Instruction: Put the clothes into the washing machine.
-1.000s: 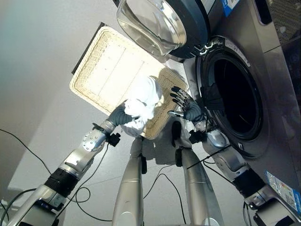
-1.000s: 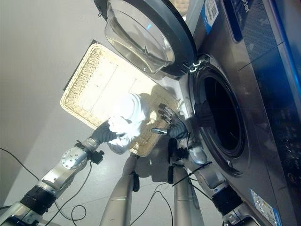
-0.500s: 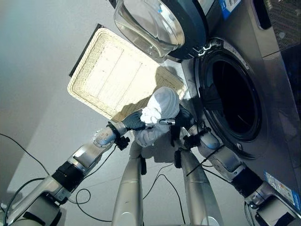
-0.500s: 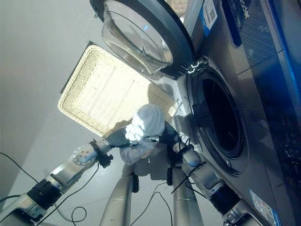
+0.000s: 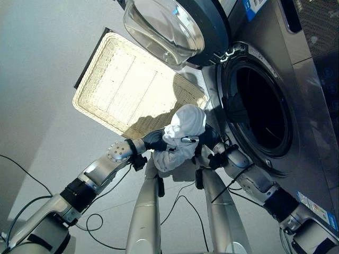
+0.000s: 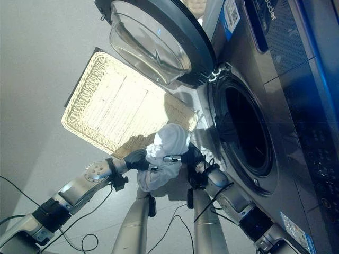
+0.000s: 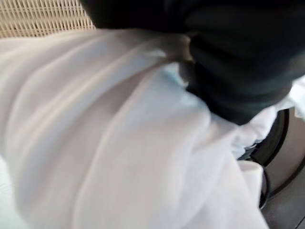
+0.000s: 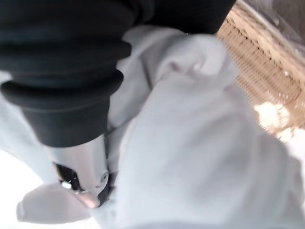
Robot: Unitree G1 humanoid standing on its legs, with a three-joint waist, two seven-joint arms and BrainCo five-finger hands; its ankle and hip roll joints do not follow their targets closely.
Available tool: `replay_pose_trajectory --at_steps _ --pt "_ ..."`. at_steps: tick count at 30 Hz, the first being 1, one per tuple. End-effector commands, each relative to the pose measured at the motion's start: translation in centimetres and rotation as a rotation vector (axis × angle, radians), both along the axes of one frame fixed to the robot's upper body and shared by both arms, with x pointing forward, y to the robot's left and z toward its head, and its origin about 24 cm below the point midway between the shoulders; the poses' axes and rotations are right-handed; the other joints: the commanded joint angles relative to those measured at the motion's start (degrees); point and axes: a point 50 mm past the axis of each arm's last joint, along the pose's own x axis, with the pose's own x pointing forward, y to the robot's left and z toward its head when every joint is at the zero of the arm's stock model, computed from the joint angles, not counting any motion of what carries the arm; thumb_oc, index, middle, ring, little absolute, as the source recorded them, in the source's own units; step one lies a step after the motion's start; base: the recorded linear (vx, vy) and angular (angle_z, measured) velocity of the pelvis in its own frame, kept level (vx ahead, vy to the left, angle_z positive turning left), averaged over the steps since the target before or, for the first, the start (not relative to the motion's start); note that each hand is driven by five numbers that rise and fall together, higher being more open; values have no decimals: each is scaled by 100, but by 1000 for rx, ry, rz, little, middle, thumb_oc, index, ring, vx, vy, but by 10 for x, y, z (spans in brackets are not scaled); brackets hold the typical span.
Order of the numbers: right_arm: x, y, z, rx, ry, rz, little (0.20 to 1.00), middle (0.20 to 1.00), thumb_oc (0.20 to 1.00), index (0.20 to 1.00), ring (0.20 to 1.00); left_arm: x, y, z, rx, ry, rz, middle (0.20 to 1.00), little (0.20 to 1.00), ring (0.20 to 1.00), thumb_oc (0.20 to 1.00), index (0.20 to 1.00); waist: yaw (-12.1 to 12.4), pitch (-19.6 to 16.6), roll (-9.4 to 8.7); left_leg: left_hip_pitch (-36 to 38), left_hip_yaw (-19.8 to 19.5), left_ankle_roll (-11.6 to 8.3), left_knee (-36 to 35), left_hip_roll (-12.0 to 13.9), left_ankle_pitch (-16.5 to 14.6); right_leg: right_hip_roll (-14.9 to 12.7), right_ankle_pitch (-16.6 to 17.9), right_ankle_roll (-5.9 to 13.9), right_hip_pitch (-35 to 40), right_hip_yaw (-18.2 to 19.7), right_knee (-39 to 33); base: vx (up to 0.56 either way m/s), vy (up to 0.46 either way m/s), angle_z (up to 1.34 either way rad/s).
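The soft, crumpled white cotton garment (image 5: 183, 135) hangs bunched between the left robot hand (image 5: 153, 140) and the right robot hand (image 5: 205, 138), above the floor just outside the drum. Whether either robot hand's digits curl into the folds I cannot tell. Best to lift the trailing tail clear before swinging toward the dark round drum opening (image 5: 259, 108) of the grey steel washing machine (image 5: 310, 106). Beyond lies the flat woven wicker basket (image 5: 127, 84), and above it the domed glass door (image 5: 164, 26).

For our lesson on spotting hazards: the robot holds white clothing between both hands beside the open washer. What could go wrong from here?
1. Part of the white garment hangs loose below the left hand and right hand; it might snag on the drum opening's rim or stay hanging outside.
2. The open door juts out ahead of the bundle, so reaching forward could strike it.
3. The wicker basket lies close by.
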Motion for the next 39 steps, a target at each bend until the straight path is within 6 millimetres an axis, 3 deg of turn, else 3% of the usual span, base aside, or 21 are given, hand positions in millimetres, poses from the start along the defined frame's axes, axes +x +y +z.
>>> replay_pose_trajectory --at_steps 1,2,3,10,12,13,21,24,26,29,31,32,35,37,39 --pt "-8 27 23 128 -77 136 840 840 840 840 840 -21 -27 1 2 2 -196 200 200 200 200 200 -161 -78 -174 155 282 137 26 -412 -367 -11 1036 612 556 -217 -1421 0 0 0" --pt "-8 27 23 137 -67 134 228 228 228 228 228 -21 -26 -2 15 14 -197 200 200 200 200 200 -162 -78 -171 132 277 134 33 -411 -363 -12 1038 614 541 -216 -1420 0 0 0" --pt "-8 27 22 137 -68 132 200 200 200 200 200 -21 -26 -3 17 16 -197 200 200 200 200 200 -163 -78 -169 125 279 132 36 -410 -363 -13 1040 615 534 -215 -1419 0 0 0" --pt "-7 23 14 178 -40 117 200 200 200 200 200 -19 -22 -15 61 29 -134 200 200 200 200 200 -167 -78 -185 85 268 128 40 -406 -370 -24 1061 628 493 -223 -1437 0 0 0" --pt "-6 23 13 182 -36 110 200 200 200 200 200 -18 -21 -16 67 28 -119 266 266 266 266 266 -166 -78 -184 82 271 129 38 -407 -367 -25 1063 631 492 -225 -1441 0 0 0" --pt "-5 20 9 191 -27 87 200 200 200 200 200 -16 -16 -20 81 17 -56 1000 1000 1000 1000 1000 -153 -78 -178 79 262 128 52 -408 -373 -32 1057 633 500 -234 -1437 0 0 0" --pt "-1 10 -4 210 12 -20 200 200 200 200 200 -4 7 -31 98 -29 218 1000 1000 1000 1000 1000 -100 -78 -145 32 202 133 105 -431 -380 -57 1017 645 484 -283 -1391 0 0 0" --pt "5 -7 -17 221 65 -117 200 200 200 200 200 2 33 -41 74 -26 478 1000 1000 1000 1000 1000 -55 -78 -115 14 156 128 145 -447 -392 -77 980 650 495 -332 -1365 0 0 0" --pt "6 -9 -20 226 79 -134 200 200 200 200 200 3 37 -41 67 -41 532 1000 1000 1000 1000 1000 -49 -78 -111 13 151 127 149 -450 -395 -79 973 649 498 -340 -1362 0 0 0" --pt "9 -30 -47 313 223 -254 200 200 200 200 200 7 82 -45 -49 -166 1029 1000 1000 1000 1000 1000 30 -78 -72 -11 97 122 191 -461 -413 -116 878 647 506 -414 -1298 12 -5 0" --pt "9 -34 -53 333 249 -290 200 200 200 200 200 6 92 -46 -77 -183 1119 1000 1000 1000 1000 1000 60 -78 -57 -11 79 119 193 -470 -413 -130 858 644 516 -440 -1287 0 0 0" --pt "13 -43 -58 307 244 -372 200 200 200 200 200 3 99 -46 -196 -185 1221 1000 1000 1000 1000 1000 118 -78 -29 -34 47 111 216 -479 -422 -156 835 632 507 -485 -1260 0 0 0" --pt "19 -53 -55 300 220 -444 200 200 200 200 200 3 100 -46 -302 -154 1249 1000 1000 1000 1000 1000 153 -78 -3 -40 27 115 244 -496 -435 -183 832 625 501 -523 -1237 25 -26 1" --pt "36 -86 -46 378 241 -548 200 200 200 200 200 5 99 -40 -335 -200 1245 1000 1000 1000 1000 1000 248 -78 51 -63 -5 105 274 -529 -452 -216 840 625 477 -587 -1199 39 -51 6" --pt "42 -99 -41 395 230 -593 200 200 200 200 200 7 98 -38 -341 -198 1234 1000 1000 1000 1000 1000 284 -78 71 -74 -24 101 291 -543 -461 -228 836 630 470 -612 -1179 25 -32 6"
